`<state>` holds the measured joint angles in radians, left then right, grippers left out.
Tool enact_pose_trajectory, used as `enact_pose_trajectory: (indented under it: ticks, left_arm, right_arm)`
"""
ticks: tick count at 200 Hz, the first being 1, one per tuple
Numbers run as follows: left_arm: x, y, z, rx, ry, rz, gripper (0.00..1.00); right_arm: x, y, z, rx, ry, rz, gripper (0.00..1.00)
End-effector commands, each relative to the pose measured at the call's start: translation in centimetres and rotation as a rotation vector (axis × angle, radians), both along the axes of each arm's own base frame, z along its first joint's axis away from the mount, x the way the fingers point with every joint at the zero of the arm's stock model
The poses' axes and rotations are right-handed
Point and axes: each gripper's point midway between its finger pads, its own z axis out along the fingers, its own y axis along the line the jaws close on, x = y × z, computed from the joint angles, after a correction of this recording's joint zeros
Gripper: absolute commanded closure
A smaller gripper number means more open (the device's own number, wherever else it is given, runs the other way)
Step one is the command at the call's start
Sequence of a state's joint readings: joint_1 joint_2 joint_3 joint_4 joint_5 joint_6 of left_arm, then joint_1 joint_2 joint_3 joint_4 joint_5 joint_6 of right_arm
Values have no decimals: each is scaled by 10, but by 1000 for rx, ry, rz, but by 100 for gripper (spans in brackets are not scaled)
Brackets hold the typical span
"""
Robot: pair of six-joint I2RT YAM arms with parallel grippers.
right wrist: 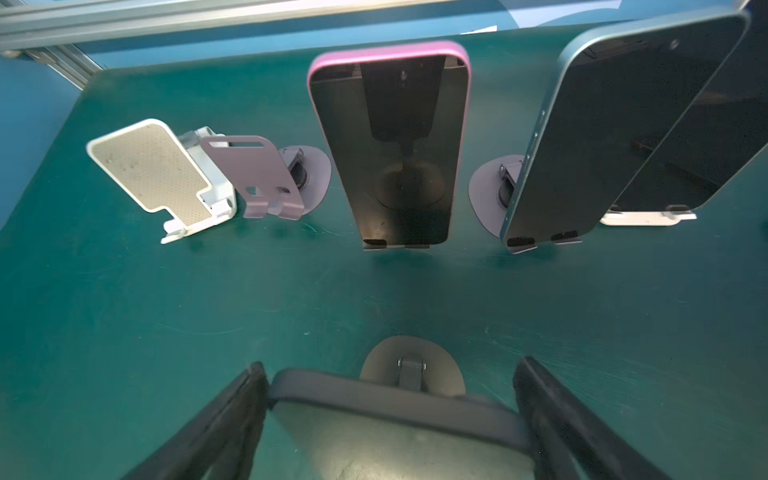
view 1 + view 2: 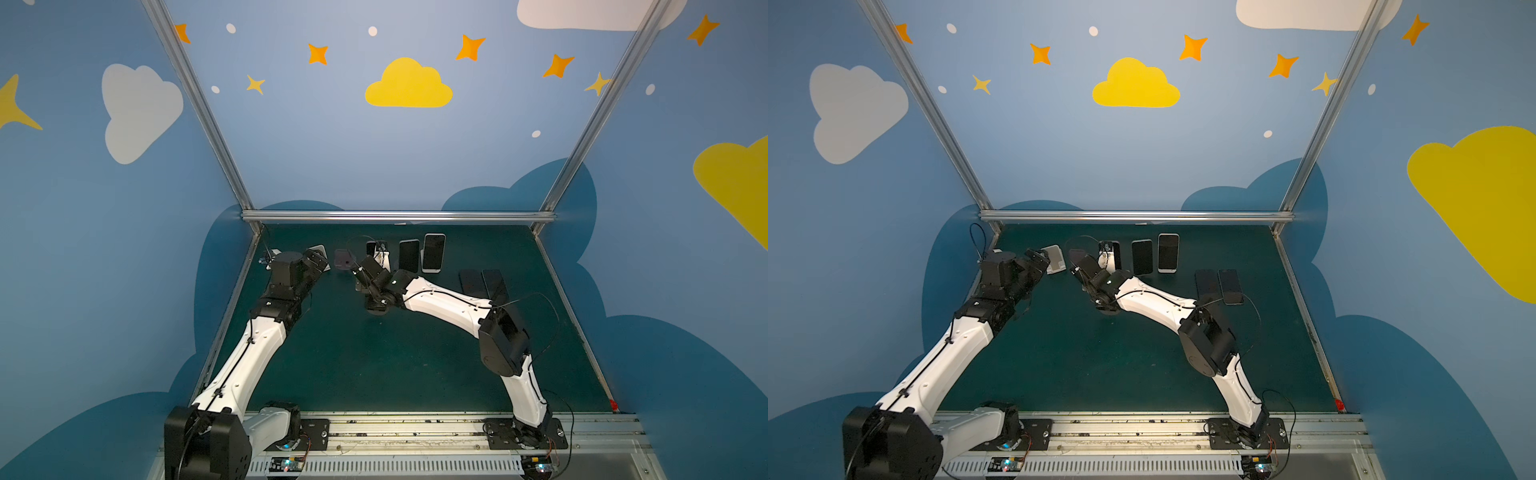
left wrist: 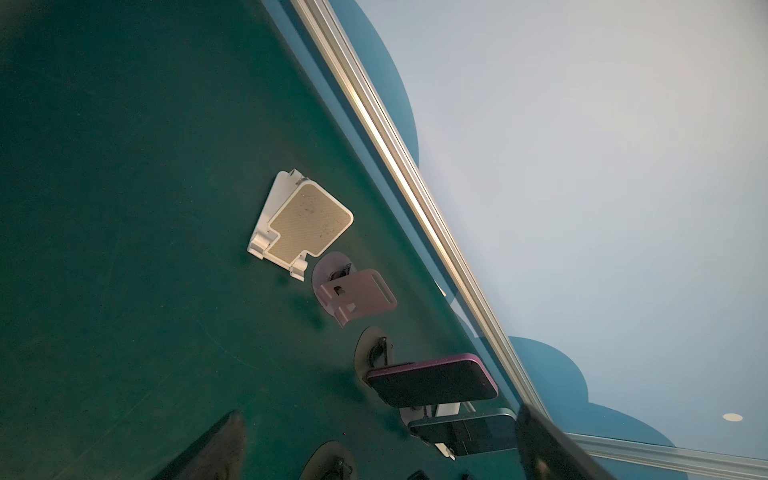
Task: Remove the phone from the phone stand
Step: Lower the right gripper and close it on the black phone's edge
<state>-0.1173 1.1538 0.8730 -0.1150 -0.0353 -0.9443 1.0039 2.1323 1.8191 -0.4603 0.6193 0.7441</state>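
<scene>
The right gripper [image 1: 390,365] is down over the front phone [image 1: 395,432], which sits propped on its phone stand [image 1: 411,353] near the middle of the counter [image 1: 124,311]. Its fingers [image 1: 245,407] are spread wide and straddle the phone's two long edges. They look to be touching on both sides, but the near edge is blurred, so it is impossible to tell whether they have actually clamped. This is the grasp step, with the lift not yet begun.

Over on the other side, the left gripper [image 2: 1040,259] hovers by the empty white stand [image 3: 299,220], its fingers [image 3: 220,449] fully spread and holding nothing.

Behind the phone stand a pink-cased phone [image 1: 390,145] and a blue phone [image 1: 615,137], each on its own stand. The next move probably needs a firm squeeze, then a pull up and out of the stand's front lip without dragging the base or nudging those neighbours.
</scene>
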Motion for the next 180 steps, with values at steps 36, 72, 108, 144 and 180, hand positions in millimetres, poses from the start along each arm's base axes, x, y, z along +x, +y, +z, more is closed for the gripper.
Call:
enact_pose_trajectory:
  ticks: [36,72,108,144,180]
  left_arm:
    - [6,1,11,-11,-26,2,0]
    - [6,2,10,-12,-25,4,0]
    - [4,6,13,-3,-32,18,0]
    - [5,6,13,-14,-34,13,0]
    - [6,5,12,-18,-30,9,0]
  right_arm:
    - [4,-2,-10,-10,-7,-17,12]
    - [3,3,-9,29,-11,11,20]
    - [4,9,-2,45,-46,77,27]
    - [2,10,9,53,-80,114,32]
    - [0,11,20,57,-98,131,33]
